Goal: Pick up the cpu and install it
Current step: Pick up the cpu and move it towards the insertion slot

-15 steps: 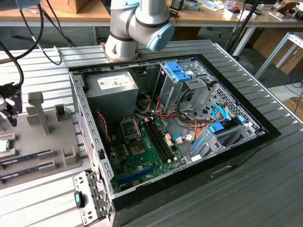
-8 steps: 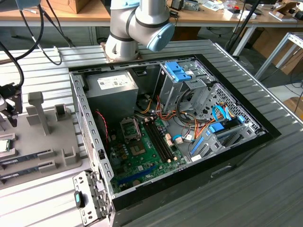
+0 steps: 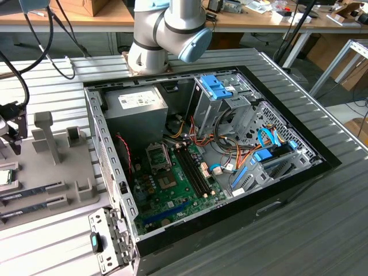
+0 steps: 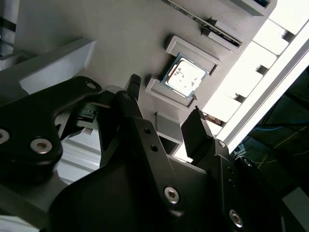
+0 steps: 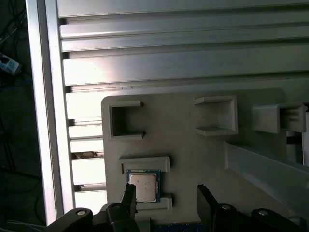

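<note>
The gripper [image 5: 166, 197] stands partly open and holds nothing. Its two dark fingertips [image 5: 129, 194] are spread partly apart above the grey holder plate [image 5: 193, 159]. In the first wrist view one tip appears beside the cpu's edge and the other hangs over bare plate to one side. The nearer tip is above the chip and does not touch it.

The cpu [image 5: 143, 186] lies flat on the holder plate, metal face up with its green rim showing. It is seated between two low raised bars [image 5: 145, 163] moulded into the plate's surface. In the second wrist view the gripper [image 4: 164, 104] shows the same partial spread, with the cpu [image 4: 186, 77] on the plate just beyond the fingertips [image 4: 195, 121].

In the exterior view the holder plate [image 3: 57, 172] rests on the ribbed metal table [image 3: 57, 241]. The cpu [image 3: 4, 177] is near the plate's edge on the exterior view's left, with the gripper [image 3: 14, 141] over that part of the plate. Two memory sticks [image 3: 31, 190] lie in slots on the plate beside the cpu. The open computer case [image 3: 109, 144] adjoins the plate on the exterior view's right, its motherboard [image 3: 172, 192] exposed.
</note>
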